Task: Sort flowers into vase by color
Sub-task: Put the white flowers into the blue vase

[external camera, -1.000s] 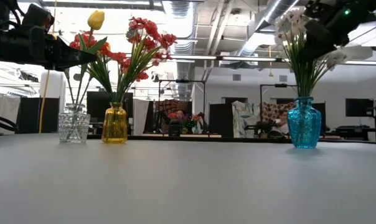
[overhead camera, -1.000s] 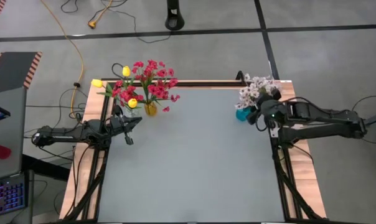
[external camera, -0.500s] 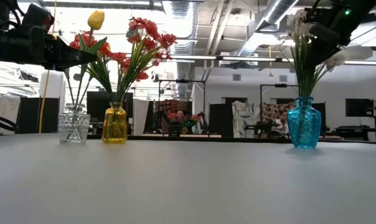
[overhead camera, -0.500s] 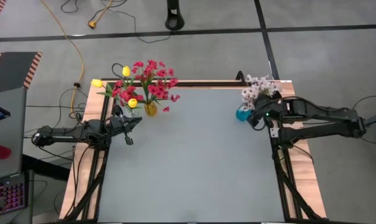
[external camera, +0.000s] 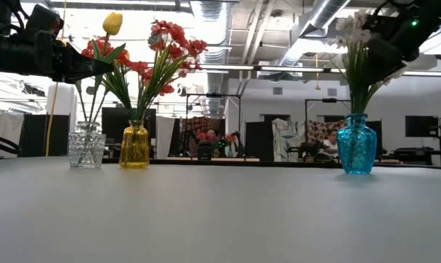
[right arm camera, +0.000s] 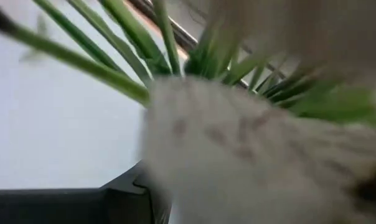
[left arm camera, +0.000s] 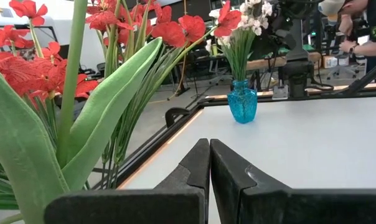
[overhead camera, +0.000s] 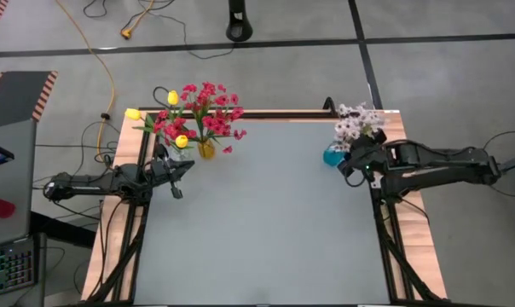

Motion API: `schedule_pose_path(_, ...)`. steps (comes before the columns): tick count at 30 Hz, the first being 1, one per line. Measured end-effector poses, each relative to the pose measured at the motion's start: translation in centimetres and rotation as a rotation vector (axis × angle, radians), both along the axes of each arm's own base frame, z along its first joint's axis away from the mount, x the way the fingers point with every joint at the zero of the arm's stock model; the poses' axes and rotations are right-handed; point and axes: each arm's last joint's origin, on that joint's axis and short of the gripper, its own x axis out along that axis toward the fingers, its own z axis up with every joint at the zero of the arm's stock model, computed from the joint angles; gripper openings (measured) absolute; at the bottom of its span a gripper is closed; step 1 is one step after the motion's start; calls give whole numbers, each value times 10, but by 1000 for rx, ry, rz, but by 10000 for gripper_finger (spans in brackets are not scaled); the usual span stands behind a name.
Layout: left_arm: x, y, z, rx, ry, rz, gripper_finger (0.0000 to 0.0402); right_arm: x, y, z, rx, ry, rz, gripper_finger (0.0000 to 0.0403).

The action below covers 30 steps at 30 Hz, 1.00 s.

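White blossom clusters on green stems stand in the blue faceted glass vase at the far right corner of the grey worktop, and the right gripper sits just beside that bunch, so the step in hand looks like settling or letting go of a white spray at its vase. The right wrist view is filled with pale petals and green stalks pressed close, and that gripper is parted, not closed on a stem.

At the far left corner, the amber glass vase holds the red-pink blossom sprays. Just beside it, the clear cut-glass vase holds the yellow tulip-like buds; some red blossoms appear to lean over it too, though their stems may belong to the amber vase.

The left gripper hangs near the clear vase with its fingers pressed together, holding nothing. No loose flowers lie on the worktop, so the sorting seems nearly finished. The next move probably calls for the right arm to draw back gently, without dragging the white stems or tipping the blue vase.
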Motion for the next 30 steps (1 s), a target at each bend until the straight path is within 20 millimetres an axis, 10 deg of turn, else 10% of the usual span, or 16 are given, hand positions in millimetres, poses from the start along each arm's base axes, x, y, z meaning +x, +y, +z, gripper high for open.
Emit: schedule_pose_path(30,0,0,0,1,1,1,0,3,16,15,-166,-375,-181,203)
